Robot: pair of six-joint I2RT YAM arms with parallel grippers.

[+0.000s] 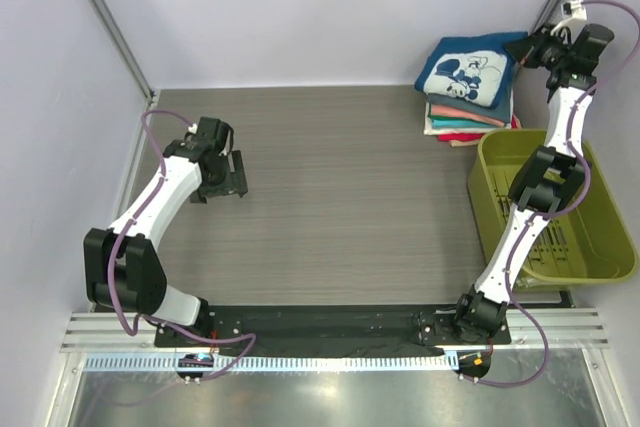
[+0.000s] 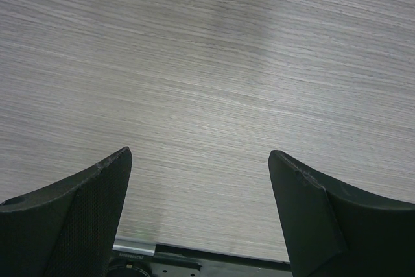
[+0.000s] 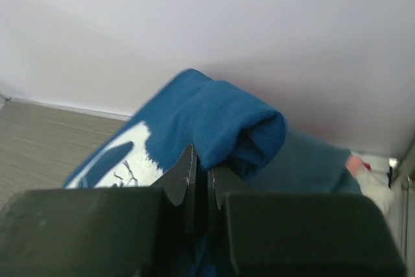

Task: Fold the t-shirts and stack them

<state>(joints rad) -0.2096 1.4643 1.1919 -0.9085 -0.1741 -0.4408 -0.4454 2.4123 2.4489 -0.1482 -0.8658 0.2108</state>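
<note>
A stack of folded t-shirts [image 1: 462,119] sits in the far right corner of the table. On top lies a blue t-shirt [image 1: 465,69] with a white cartoon-mouse print. My right gripper [image 1: 527,47] is at that shirt's right edge, shut on a fold of the blue cloth [image 3: 220,118], which bulges over the closed right gripper [image 3: 202,160]. A slate-teal shirt [image 3: 311,160] lies under it. My left gripper [image 1: 232,175] hovers over the left part of the table. In the left wrist view the left gripper [image 2: 198,154] is open, with only tabletop between its fingers.
An olive-green plastic basket [image 1: 620,237] stands at the right edge, just in front of the stack, with the right arm reaching over it. White walls close the table at the back and sides. The wood-grain tabletop [image 1: 340,187] spreads between the arms.
</note>
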